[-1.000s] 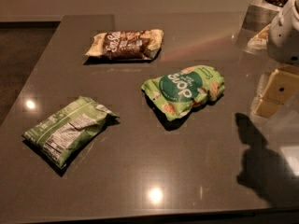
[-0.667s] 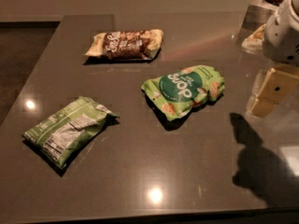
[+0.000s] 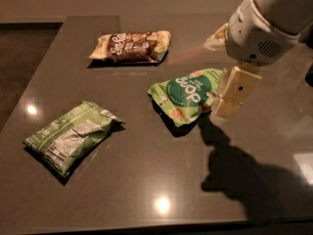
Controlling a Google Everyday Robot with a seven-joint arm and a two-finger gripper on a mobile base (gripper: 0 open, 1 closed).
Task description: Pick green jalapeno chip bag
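Observation:
The green jalapeno chip bag (image 3: 71, 136) lies flat at the front left of the dark table (image 3: 146, 180). It is crinkled light green, back side up, with a white nutrition panel. My gripper (image 3: 224, 106) hangs from the white arm (image 3: 259, 31) at the upper right. It hovers above the table at the right edge of the brighter green bag (image 3: 188, 96), far to the right of the jalapeno bag. It holds nothing that I can see.
A brown-and-cream snack bag (image 3: 131, 46) lies at the back of the table. The brighter green bag with a dark green circle sits in the middle. A pale gripper finger shows beside the arm. The table's left edge borders dark floor.
The arm and gripper have moved left and come closer to the brighter green bag. The view has not shifted. The bags lie as before.

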